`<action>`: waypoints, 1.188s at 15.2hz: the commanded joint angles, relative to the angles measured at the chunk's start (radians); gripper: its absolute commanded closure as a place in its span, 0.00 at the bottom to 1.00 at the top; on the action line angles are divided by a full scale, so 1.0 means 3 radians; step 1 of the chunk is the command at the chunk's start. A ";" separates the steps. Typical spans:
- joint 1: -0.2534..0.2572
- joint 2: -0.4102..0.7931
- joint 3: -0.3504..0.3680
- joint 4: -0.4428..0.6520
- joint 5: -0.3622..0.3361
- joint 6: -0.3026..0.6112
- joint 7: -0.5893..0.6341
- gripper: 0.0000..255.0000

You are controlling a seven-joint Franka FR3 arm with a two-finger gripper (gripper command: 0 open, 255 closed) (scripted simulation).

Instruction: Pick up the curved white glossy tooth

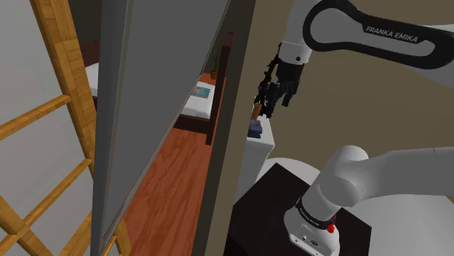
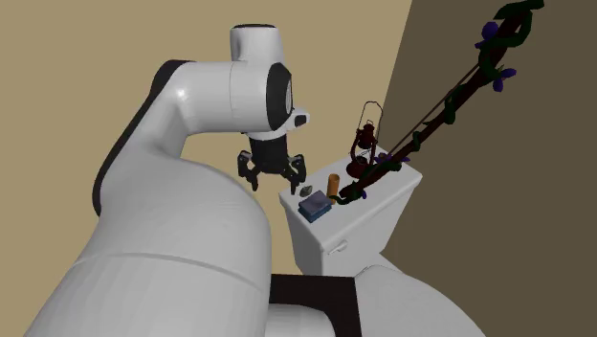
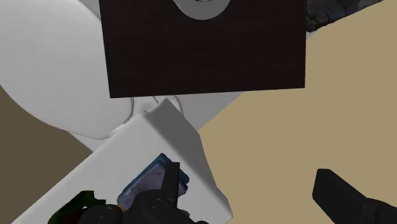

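Nearby, hand (image 2: pixel 275 179), blue box (image 2: pixel 314 206), orange cylinder (image 2: pixel 333 184), lantern (image 2: pixel 364 144)

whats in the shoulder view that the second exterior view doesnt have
Shoulder view: a wooden lattice frame, a red-brown plank floor and what looks like a white-topped bed past the wall edge.
Second exterior view: a dark red lantern and a vine with purple leaves reaching over the white cabinet.
Both: the open gripper beside that cabinet's top, and the small blue box on it.
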 commanded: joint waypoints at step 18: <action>-0.0071 0.2527 -0.0836 0.1175 0.0364 0.0258 -0.1287 0.00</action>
